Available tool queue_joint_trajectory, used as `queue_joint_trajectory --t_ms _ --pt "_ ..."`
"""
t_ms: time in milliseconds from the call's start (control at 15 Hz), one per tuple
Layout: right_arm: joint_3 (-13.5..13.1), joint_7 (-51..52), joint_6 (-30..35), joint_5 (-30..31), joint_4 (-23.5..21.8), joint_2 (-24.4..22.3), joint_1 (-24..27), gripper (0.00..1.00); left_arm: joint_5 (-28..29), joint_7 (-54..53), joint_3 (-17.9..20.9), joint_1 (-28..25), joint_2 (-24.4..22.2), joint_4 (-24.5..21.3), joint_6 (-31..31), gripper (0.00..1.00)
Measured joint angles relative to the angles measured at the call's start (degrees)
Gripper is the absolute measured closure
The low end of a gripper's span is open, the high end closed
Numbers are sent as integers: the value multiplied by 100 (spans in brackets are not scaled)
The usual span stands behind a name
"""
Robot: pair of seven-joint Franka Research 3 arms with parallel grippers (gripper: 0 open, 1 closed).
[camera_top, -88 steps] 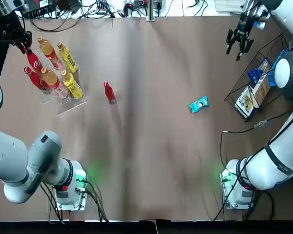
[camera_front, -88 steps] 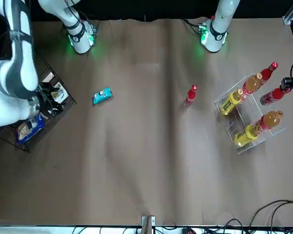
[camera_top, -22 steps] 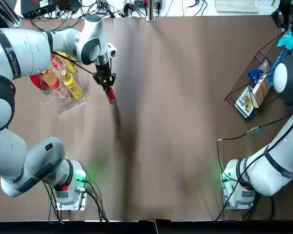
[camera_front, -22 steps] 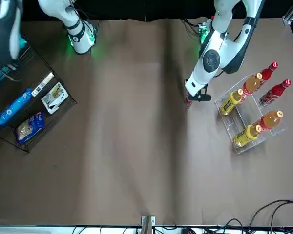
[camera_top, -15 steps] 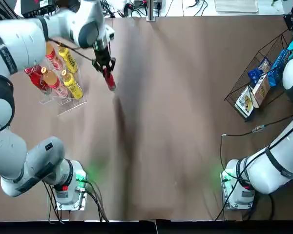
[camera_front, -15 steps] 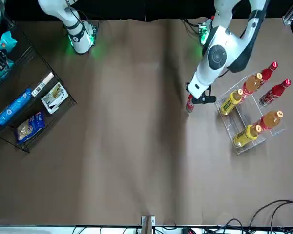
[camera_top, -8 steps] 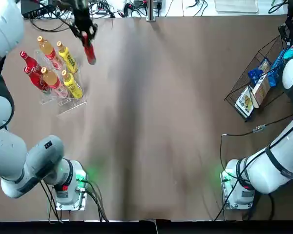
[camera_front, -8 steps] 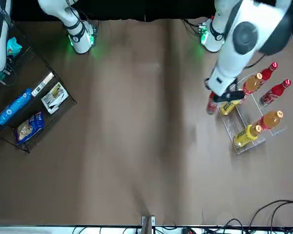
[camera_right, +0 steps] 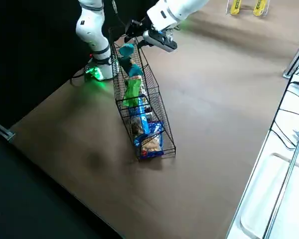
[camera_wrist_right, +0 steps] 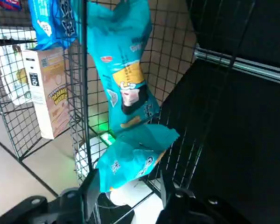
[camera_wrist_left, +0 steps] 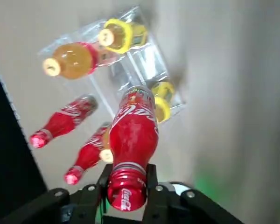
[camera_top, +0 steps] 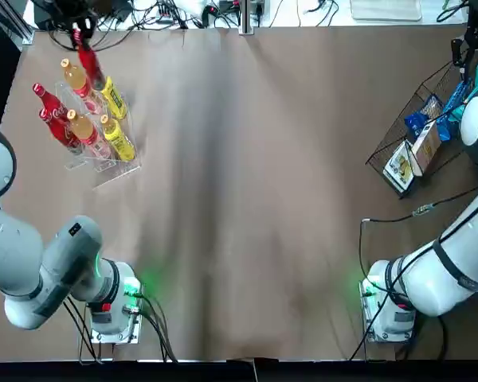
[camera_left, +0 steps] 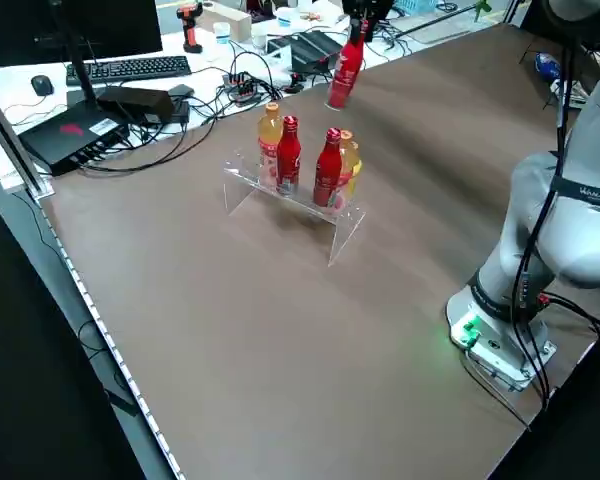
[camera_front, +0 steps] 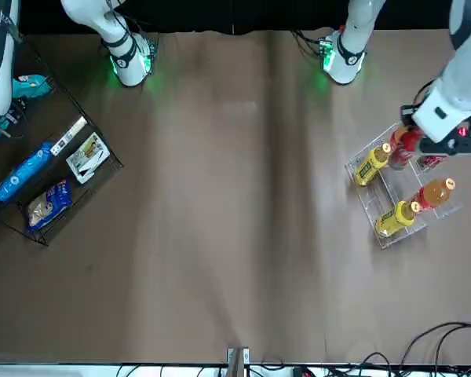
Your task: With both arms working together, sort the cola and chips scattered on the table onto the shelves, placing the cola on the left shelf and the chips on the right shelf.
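My left gripper (camera_top: 78, 33) is shut on a red cola bottle (camera_top: 90, 65) by its cap and holds it in the air over the far side of the left shelf (camera_top: 115, 170), a clear acrylic rack. In the left wrist view this cola bottle (camera_wrist_left: 133, 137) hangs above the rack. Two more cola bottles (camera_top: 51, 103) lie in the rack's left column. My right gripper (camera_wrist_right: 130, 189) is part open over a cyan chips packet (camera_wrist_right: 133, 154) in the right shelf (camera_right: 159, 117), a black wire basket. A cyan packet (camera_wrist_right: 123, 70) and a green one (camera_right: 133, 92) lie inside it.
Orange-capped bottles (camera_top: 81, 127) and yellow bottles (camera_top: 118, 139) fill the rack's other slots. Dark blue bags (camera_front: 23, 171) and a box (camera_top: 425, 147) sit low in the basket. Cables and a keyboard (camera_left: 130, 68) lie beyond the table's far edge.
My left gripper has carried the cola bottle leftward and farther back, from beside the rack to above it. The right gripper has carried the cyan packet up from the table to the basket.
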State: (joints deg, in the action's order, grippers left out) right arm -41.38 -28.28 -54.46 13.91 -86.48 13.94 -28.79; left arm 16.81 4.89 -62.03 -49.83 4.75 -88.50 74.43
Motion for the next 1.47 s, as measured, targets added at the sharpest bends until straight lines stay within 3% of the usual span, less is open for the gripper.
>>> queue_joint_trajectory --t_ms 400,667,867,1067,1333,1467 --pt "-24 1170 -262 -711 199 -24 251 39 91 -1212 8 -1021 -7 424 -174 68" --pt "-14 1481 -1277 -1793 225 -42 358 39 45 -1624 11 -1571 115 499 -60 68" --pt "92 1565 -1518 -2530 224 -32 320 39 45 -1698 10 -1698 298 585 24 68" --pt "416 1659 -2121 -2952 215 8 272 29 45 -2079 19 -2060 369 603 129 68" --pt "636 1689 -2246 -2973 235 19 200 0 45 -2268 67 -2232 454 606 215 68" --pt "674 1694 -2256 -3038 290 17 177 0 45 -2275 131 -2232 491 606 218 68"
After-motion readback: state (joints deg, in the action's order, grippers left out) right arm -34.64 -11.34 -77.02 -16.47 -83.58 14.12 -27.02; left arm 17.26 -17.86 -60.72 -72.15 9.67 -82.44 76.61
